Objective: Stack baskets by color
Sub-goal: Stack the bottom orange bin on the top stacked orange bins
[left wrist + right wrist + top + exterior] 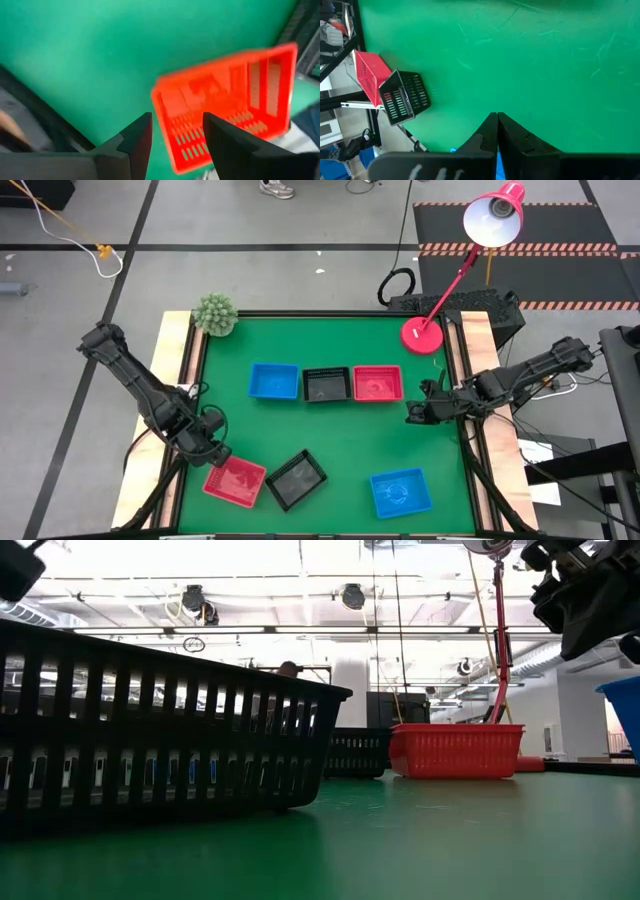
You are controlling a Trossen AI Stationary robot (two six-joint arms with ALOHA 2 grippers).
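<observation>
Six baskets show on the green surface (340,445) in the high view, taking its middle as the clock's centre. Three sit in a row just toward 12 o'clock of centre: a blue basket (274,381), a black basket (326,384) touching it, and a red basket (377,383) at the row's 3 o'clock end, touching the black one. Toward 7 o'clock a second red basket (235,480) lies tilted at the surface's edge, with a second black basket (296,479) just beside it, also turned askew. A second blue basket (400,492) lies apart toward 5 o'clock.

The left gripper (213,452) hovers at the 7 o'clock corner over the near-edge red basket's rim; in its wrist view its fingers (137,142) stand apart with the basket's wall below them, and nothing is held. The right gripper (414,412) waits at 3 o'clock, just beside the row's red basket, its jaws pressed together and empty.

A red lamp (494,216) stands on its round base (422,335) at 1 o'clock, and a small green plant (214,314) at 11 o'clock.
</observation>
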